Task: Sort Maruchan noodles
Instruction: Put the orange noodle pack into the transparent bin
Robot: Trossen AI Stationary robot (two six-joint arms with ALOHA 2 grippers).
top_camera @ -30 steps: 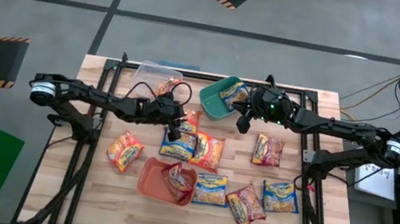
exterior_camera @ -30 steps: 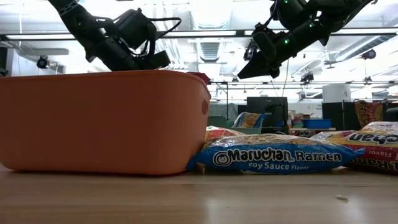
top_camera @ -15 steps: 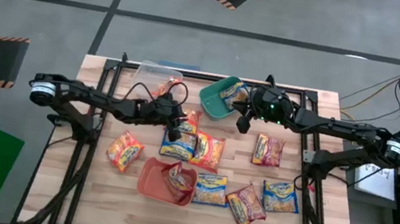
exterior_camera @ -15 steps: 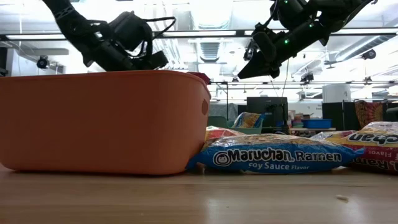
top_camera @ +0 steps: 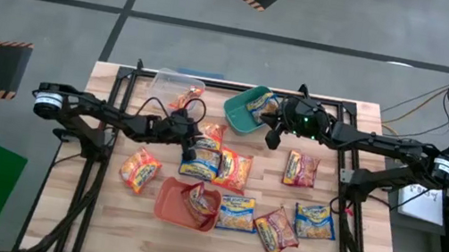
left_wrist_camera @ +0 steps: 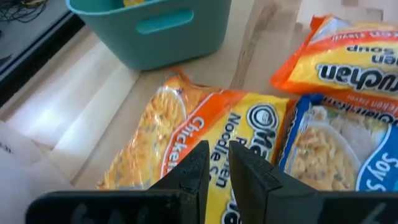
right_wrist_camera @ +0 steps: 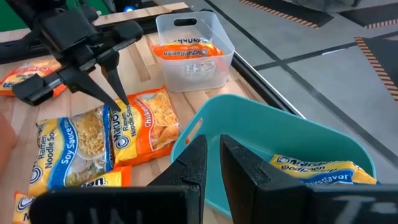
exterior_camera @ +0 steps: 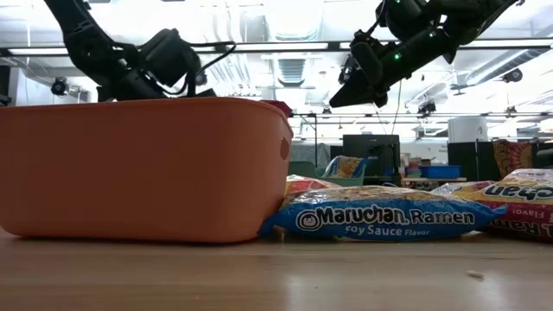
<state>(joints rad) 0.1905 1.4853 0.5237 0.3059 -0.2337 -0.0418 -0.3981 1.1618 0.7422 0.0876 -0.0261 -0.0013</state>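
Maruchan noodle packets lie scattered on the wooden table. My left gripper (top_camera: pixel 193 147) is shut and slants down over an orange chicken packet (left_wrist_camera: pixel 186 149), beside a blue soy-sauce packet (left_wrist_camera: pixel 329 149). In the right wrist view its tips (right_wrist_camera: pixel 119 99) stand at that packet's surface. My right gripper (right_wrist_camera: pixel 214 146) is shut, holds nothing, and hovers over the near rim of the teal tub (top_camera: pixel 245 111), which holds a blue packet (right_wrist_camera: pixel 317 168). The clear tub (top_camera: pixel 178 87) holds an orange packet, and the orange tub (top_camera: pixel 187 203) a dark red one. My left gripper comes at the orange chicken packet slanting down from the table's left, tips over the end (right_wrist_camera: pixel 127 115) next to the blue packet. The packet lies flat on the table. I cannot tell whether the tips touch it.
More packets lie flat: orange at the left (top_camera: pixel 139 169) and centre (top_camera: pixel 234 169), blue ones (top_camera: pixel 235 212) (top_camera: pixel 314 220) and dark red ones (top_camera: pixel 276 231) (top_camera: pixel 301 168) toward the near right. In the low view the orange tub (exterior_camera: pixel 143 168) hides the left half of the table.
My left gripper has sunk toward the orange chicken packet and drawn slightly back toward the table's left. The packets and tubs have stayed where they were.
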